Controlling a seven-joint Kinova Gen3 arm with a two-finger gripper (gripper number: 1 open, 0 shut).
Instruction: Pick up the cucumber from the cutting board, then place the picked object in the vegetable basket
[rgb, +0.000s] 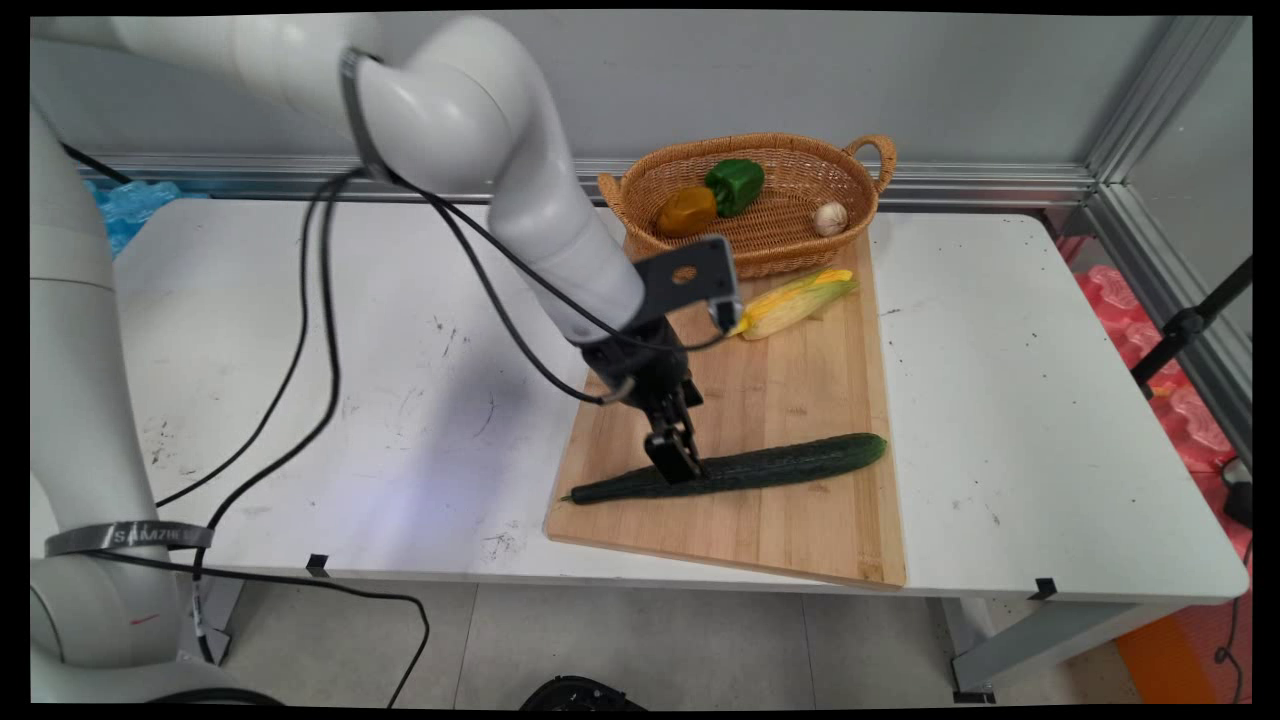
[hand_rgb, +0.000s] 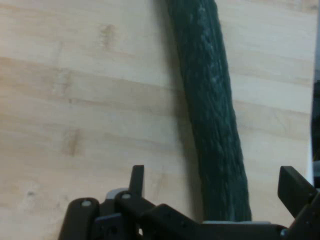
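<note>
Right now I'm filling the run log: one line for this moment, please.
gripper: open, astride cucumber | cucumber: flat on cutting board | corn: on board | basket: peppers, garlic

Bright, even light; soft shadows on the table (rgb: 1000, 400); hand view blurred.

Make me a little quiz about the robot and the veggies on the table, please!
1. True or false: the cucumber lies inside the basket.
2. What does the open gripper straddle? A) corn B) cucumber C) garlic
3. Fill in: the corn lies on the wooden ____, just in front of the basket.

Key: 1 false: it lies on the board. 2 B. 3 board. The green pepper, the orange pepper and the garlic are the ones in the basket.
</note>
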